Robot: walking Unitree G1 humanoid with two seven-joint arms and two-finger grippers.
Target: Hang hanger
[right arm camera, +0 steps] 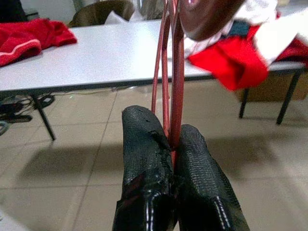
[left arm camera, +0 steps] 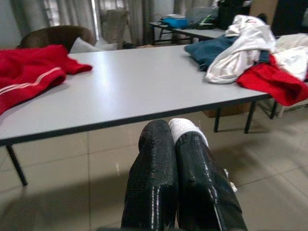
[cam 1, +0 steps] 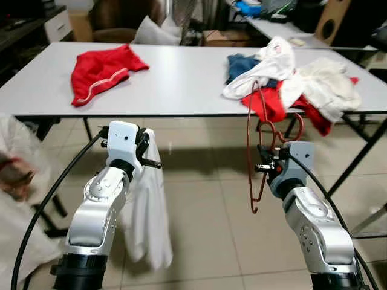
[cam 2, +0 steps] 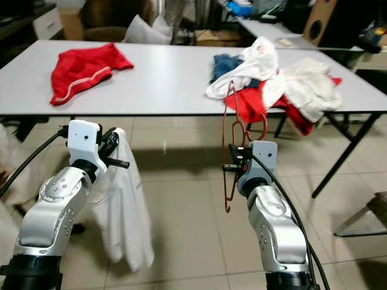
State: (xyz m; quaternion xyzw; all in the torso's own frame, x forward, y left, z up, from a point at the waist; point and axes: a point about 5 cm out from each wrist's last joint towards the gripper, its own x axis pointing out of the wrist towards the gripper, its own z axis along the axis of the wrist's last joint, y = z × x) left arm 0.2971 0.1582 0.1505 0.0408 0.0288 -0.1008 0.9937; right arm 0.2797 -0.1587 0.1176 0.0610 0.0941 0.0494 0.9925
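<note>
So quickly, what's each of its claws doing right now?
Left gripper: shut on a white cloth garment.
Right gripper: shut on a dark red thin plastic hanger.

The hook end of the red hanger (right arm camera: 173, 72) runs out past the top edge of the right wrist view, where a blurred dark-red rounded shape (right arm camera: 211, 17) sits too close to the lens to identify. In the left wrist view, only a small tip of the white garment (left arm camera: 185, 130) peeks between the left hand's fingers (left arm camera: 154, 183); the rest is hidden behind them. In the left eye view, the table (cam 1: 181, 84) is cut by both side edges. At the left edge, a pale translucent bag (cam 1: 15, 175) holds something dark red, too unclear to name. The clutter (cam 1: 266, 9) at the upper right is too small to tell.
</note>
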